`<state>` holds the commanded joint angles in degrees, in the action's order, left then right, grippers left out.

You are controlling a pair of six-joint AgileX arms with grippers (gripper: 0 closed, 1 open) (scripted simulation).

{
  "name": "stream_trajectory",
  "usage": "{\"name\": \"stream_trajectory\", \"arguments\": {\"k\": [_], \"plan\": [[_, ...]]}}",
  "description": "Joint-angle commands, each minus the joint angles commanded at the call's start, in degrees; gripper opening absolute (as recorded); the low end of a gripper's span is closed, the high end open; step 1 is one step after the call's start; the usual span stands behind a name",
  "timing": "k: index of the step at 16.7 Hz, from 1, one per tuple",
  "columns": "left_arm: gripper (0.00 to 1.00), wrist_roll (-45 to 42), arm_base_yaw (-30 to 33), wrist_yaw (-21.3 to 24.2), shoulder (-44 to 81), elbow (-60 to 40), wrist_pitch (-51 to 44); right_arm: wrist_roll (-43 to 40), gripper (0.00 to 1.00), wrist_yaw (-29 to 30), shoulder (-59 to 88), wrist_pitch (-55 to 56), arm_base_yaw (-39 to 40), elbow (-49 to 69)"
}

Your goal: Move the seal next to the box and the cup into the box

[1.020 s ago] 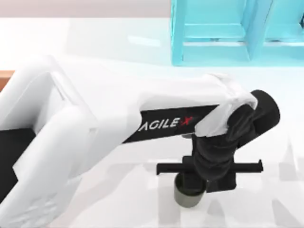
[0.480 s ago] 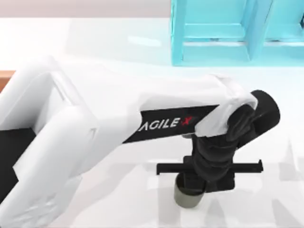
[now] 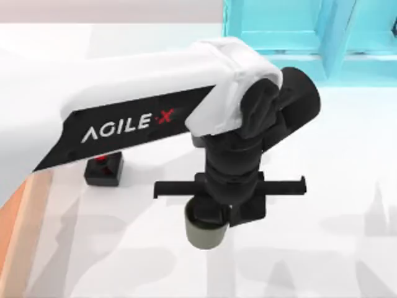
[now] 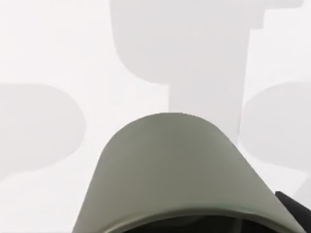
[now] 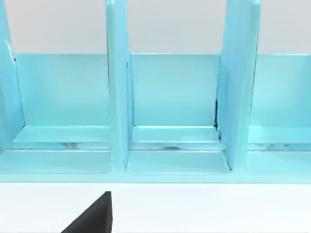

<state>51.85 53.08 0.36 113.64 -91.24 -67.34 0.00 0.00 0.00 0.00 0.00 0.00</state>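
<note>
The cup (image 3: 205,233), a matte olive-grey cylinder with thin walls, hangs gripped in the left gripper (image 3: 214,217) above the smooth white table (image 3: 322,248), near the middle of the top view. The seal (image 3: 104,168), a black cube with a red knob, stands well to its left. "AGILE X" is lettered on the arm. A light-blue cabinet frame (image 3: 279,43) lines the far edge.

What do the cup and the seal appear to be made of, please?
The cup, under the left pincer, looks like matte ceramic or plastic: an even olive-grey wall, no shine. The seal looks like plastic or painted wood: a flat black block with a glossy red knob. Neither is certain.
</note>
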Motion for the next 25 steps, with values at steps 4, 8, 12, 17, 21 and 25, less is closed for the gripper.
{"name": "stream_trajectory", "arguments": {"k": [4,8,12,17,21,25], "plan": [[0.0,-3.14,-3.0,-0.33,-7.66,3.13,-4.58,0.0,1.0,0.0,0.0,0.0,0.0,0.0],[0.0,-3.38,-3.22,-0.35,-8.19,3.39,-5.09,0.0,1.0,0.0,0.0,0.0,0.0,0.0],[0.0,-5.36,-4.85,-0.22,-8.61,3.92,-5.04,0.0,1.0,0.0,0.0,0.0,0.0,0.0],[0.0,-19.23,-18.93,0.66,-13.46,9.24,-4.94,0.0,1.0,0.0,0.0,0.0,0.0,0.0],[0.0,-37.29,-37.24,1.13,-19.77,16.35,-4.81,0.0,1.0,0.0,0.0,0.0,0.0,0.0],[0.0,-56.33,-56.3,1.66,-26.82,24.34,-3.73,0.0,1.0,0.0,0.0,0.0,0.0,0.0]]}}
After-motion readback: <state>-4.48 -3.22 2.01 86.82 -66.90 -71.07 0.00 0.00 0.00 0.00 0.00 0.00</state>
